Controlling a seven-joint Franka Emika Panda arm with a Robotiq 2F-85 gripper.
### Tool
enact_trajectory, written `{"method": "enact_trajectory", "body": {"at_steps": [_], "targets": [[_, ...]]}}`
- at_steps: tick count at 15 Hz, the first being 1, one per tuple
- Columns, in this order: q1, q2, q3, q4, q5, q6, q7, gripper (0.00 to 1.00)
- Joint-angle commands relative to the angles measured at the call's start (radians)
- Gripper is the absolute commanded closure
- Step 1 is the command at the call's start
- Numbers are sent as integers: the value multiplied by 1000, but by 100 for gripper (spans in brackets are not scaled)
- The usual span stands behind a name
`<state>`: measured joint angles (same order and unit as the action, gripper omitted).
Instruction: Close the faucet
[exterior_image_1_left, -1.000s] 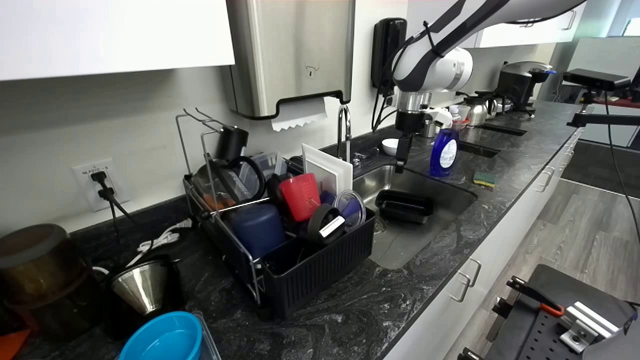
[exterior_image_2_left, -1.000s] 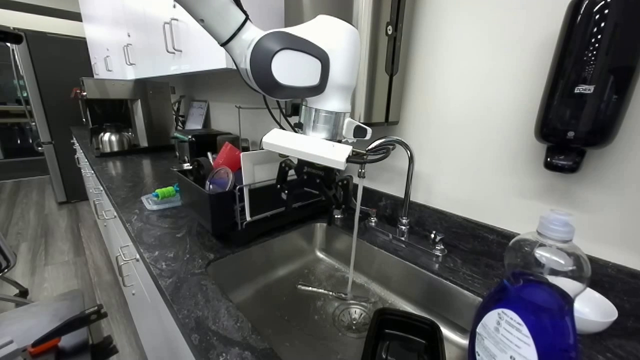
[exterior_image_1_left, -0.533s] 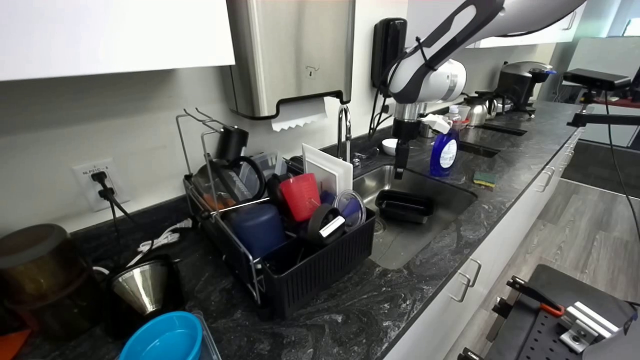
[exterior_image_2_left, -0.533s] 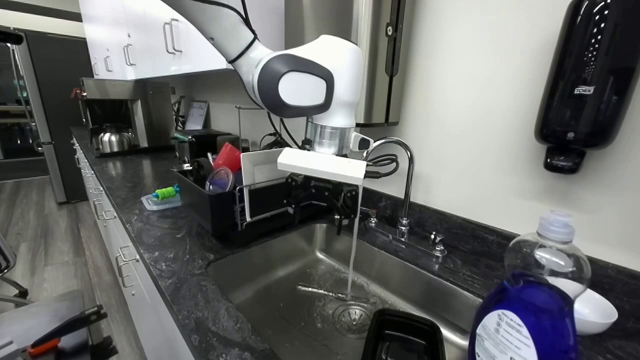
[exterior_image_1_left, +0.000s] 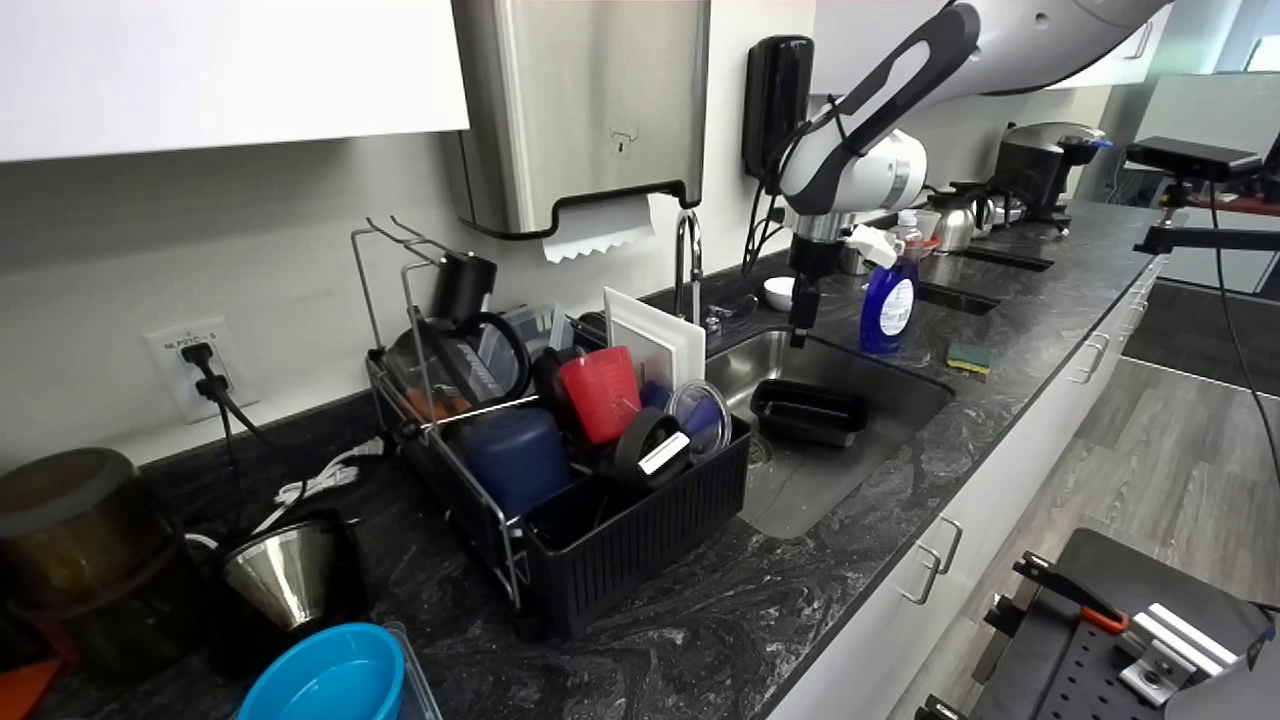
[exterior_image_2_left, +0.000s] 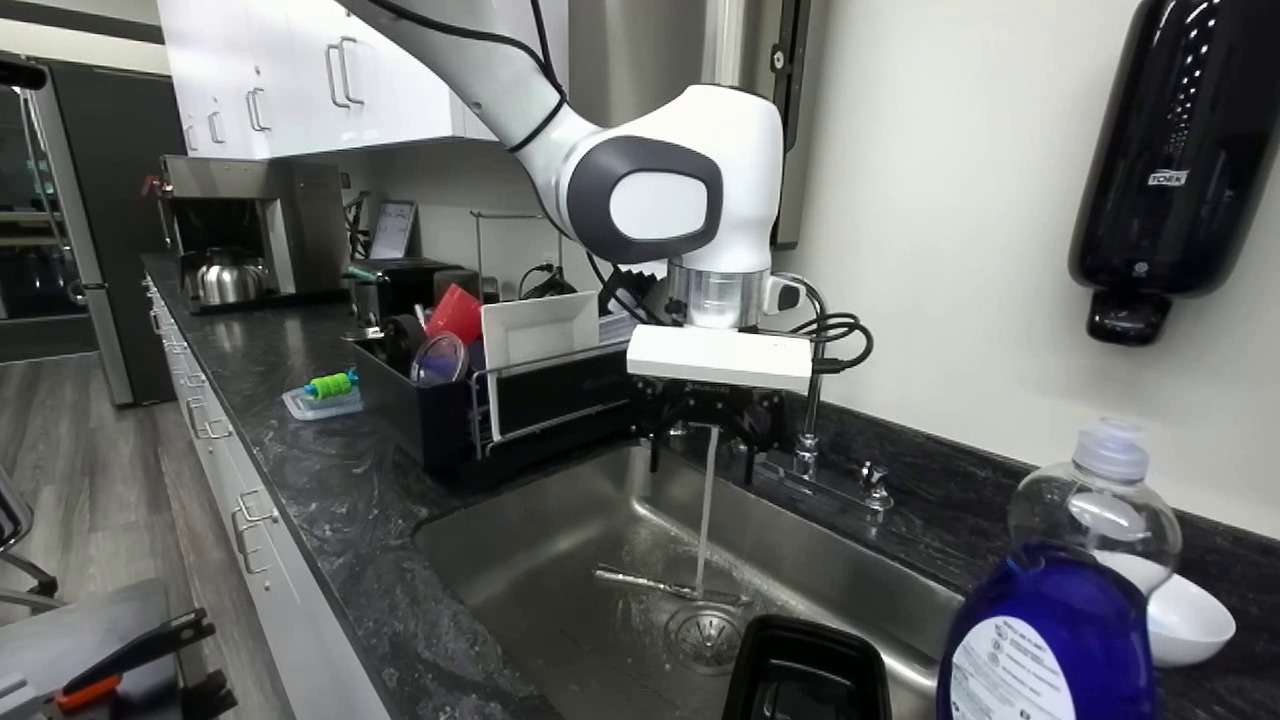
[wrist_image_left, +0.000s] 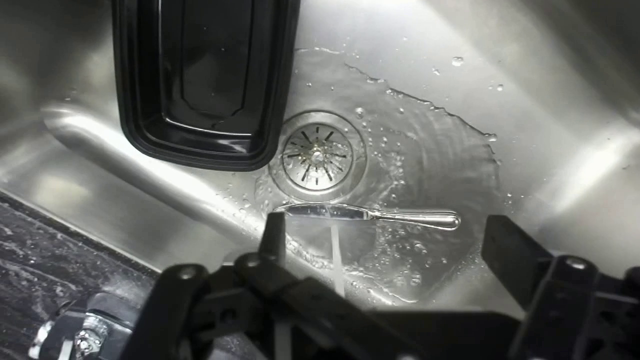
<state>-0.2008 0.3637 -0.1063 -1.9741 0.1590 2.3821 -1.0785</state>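
Note:
The slim chrome faucet (exterior_image_1_left: 681, 265) rises behind the sink. In an exterior view its stem (exterior_image_2_left: 811, 415) is partly hidden by my wrist and cables, and the spout end is hidden. A water stream (exterior_image_2_left: 706, 520) runs into the sink. One chrome handle (exterior_image_2_left: 876, 487) shows right of the stem; the other side's handle is hidden behind my gripper there. My gripper (exterior_image_2_left: 702, 460) points down over the sink's back edge, open, with nothing between its fingers. In the wrist view the open fingers (wrist_image_left: 386, 222) frame the water, and a chrome handle (wrist_image_left: 90, 337) shows at lower left.
A black tray (exterior_image_2_left: 808, 670) and a knife (wrist_image_left: 370, 215) lie in the sink. A full black dish rack (exterior_image_1_left: 640, 540) stands beside it. A blue soap bottle (exterior_image_2_left: 1050, 640) and white bowl (exterior_image_2_left: 1195, 625) stand at the other side. The steel dispenser (exterior_image_1_left: 600, 100) hangs above.
The arm has come lower and moved right in an exterior view, toward the faucet stem. The gripper has turned slightly and stays open. The water still runs.

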Motion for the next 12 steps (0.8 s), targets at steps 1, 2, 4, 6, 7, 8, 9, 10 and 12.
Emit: {"method": "enact_trajectory", "body": {"at_steps": [1, 2, 4, 6, 7, 8, 9, 10, 12], "targets": [[-33, 52, 33, 57, -12, 41, -14, 0], [-35, 66, 37, 72, -13, 48, -13, 0], [-41, 95, 47, 106, -12, 60, -14, 0], [-50, 126, 59, 145, -9, 69, -16, 0], [-55, 142, 64, 166, -10, 73, -16, 0], [-59, 155, 67, 184, -12, 76, -14, 0], [-65, 171, 70, 205, -13, 77, -15, 0], [-74, 185, 77, 227, -10, 70, -21, 0], [-88, 211, 83, 265, -9, 74, -20, 0]]}}
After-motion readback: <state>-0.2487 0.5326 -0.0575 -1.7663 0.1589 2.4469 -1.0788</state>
